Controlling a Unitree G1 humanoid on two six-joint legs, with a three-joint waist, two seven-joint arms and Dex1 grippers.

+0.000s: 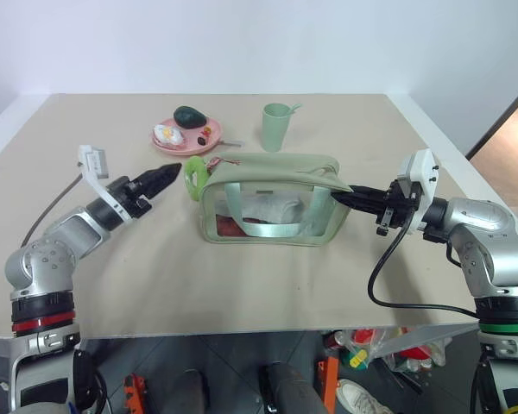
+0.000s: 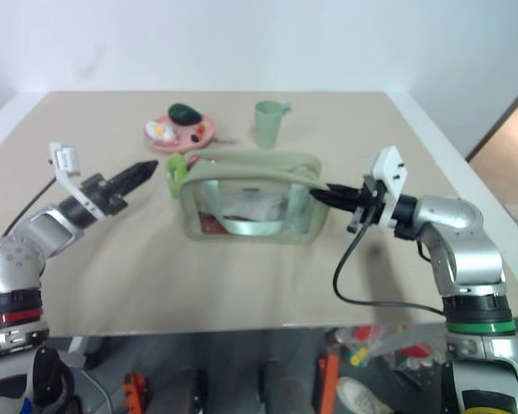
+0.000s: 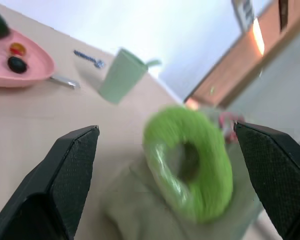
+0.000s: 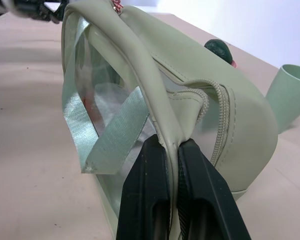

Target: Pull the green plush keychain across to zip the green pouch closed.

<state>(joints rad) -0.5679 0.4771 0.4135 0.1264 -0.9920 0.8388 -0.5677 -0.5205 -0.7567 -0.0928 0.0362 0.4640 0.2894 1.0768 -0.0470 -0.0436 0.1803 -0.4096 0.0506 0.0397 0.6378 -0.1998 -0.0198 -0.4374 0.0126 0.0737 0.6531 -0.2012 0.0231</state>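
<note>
The green pouch (image 1: 268, 210) stands upright at the table's middle, with clear sides and pale strap handles. At its left end the green plush keychain (image 1: 194, 178), a fuzzy lime ring, sticks up from the zipper. My left gripper (image 1: 167, 172) is open and points at the keychain from the left, a short gap away. In the left wrist view the keychain (image 3: 190, 170) sits between and beyond the spread fingers (image 3: 72, 165). My right gripper (image 1: 338, 195) is shut on the pouch's right end, and in the right wrist view its fingers (image 4: 150, 195) pinch the pale green edge strip beside the zipper.
Behind the pouch, a pink plate (image 1: 209, 138) holds a dark green avocado-like lump (image 1: 190, 116) and small food pieces. A pale green cup (image 1: 277, 126) stands to its right. The table's front edge runs below both arms, and a black cable (image 1: 380, 285) hangs from the right wrist.
</note>
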